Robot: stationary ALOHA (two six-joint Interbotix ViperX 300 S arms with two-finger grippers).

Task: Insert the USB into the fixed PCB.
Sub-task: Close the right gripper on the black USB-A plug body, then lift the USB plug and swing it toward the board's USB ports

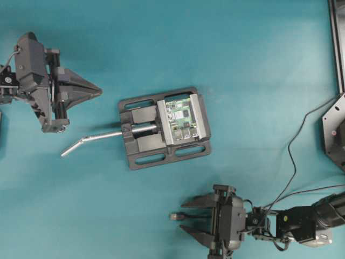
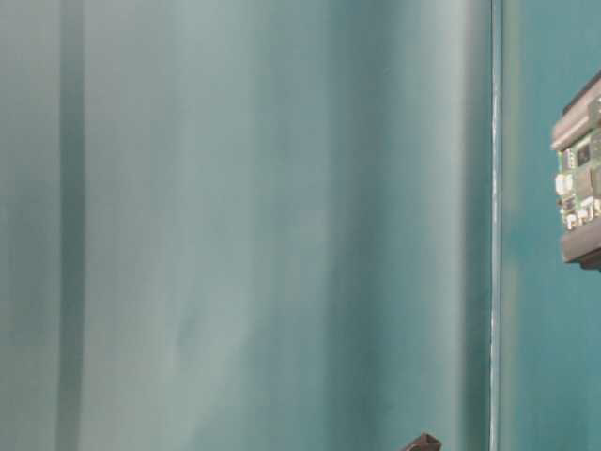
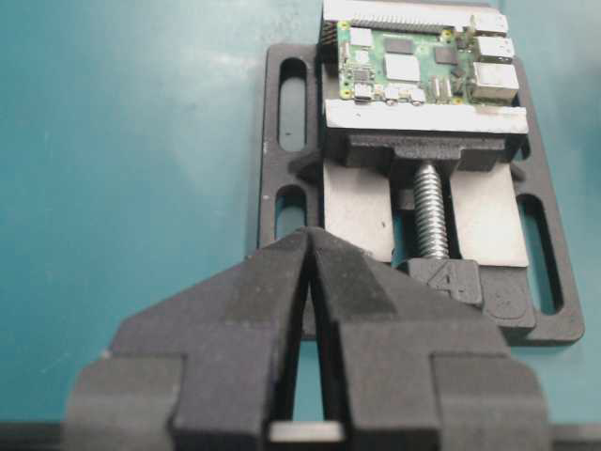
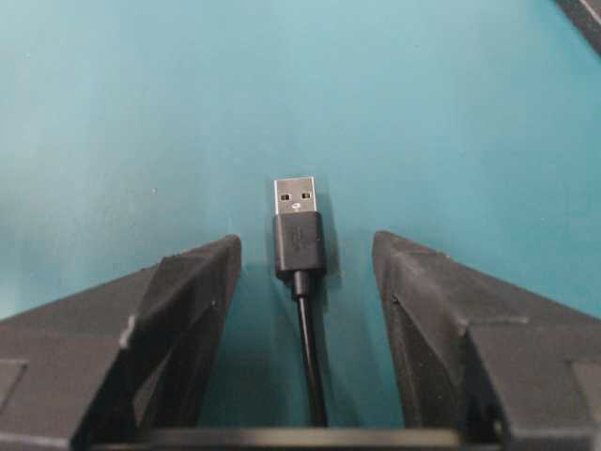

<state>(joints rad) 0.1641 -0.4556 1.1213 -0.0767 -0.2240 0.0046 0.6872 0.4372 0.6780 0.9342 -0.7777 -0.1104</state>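
The USB [image 4: 299,230], a dark plug with a silvery tip, lies flat on the teal table between the fingers of my right gripper [image 4: 305,249]. The jaws stand open, with a gap on each side of the plug. Its thin black cable [image 4: 311,357] runs back under the gripper. From overhead, the USB [image 1: 176,216] and right gripper [image 1: 182,216] are at the bottom centre. The fixed PCB [image 1: 180,117] is green and clamped in a black vise [image 1: 141,159] mid-table. My left gripper [image 1: 100,90] is shut and empty, left of the vise. Its wrist view looks over the shut tips [image 3: 310,237] at the PCB [image 3: 413,61].
The vise's silver bent handle [image 1: 91,141] sticks out to the left, below the left gripper. A threaded screw [image 3: 431,211] runs through the vise. Thin black wires [image 1: 294,156] trail at the right. A dark frame [image 1: 335,38] borders the right edge. The table-level view catches the PCB [image 2: 582,178] at its right edge.
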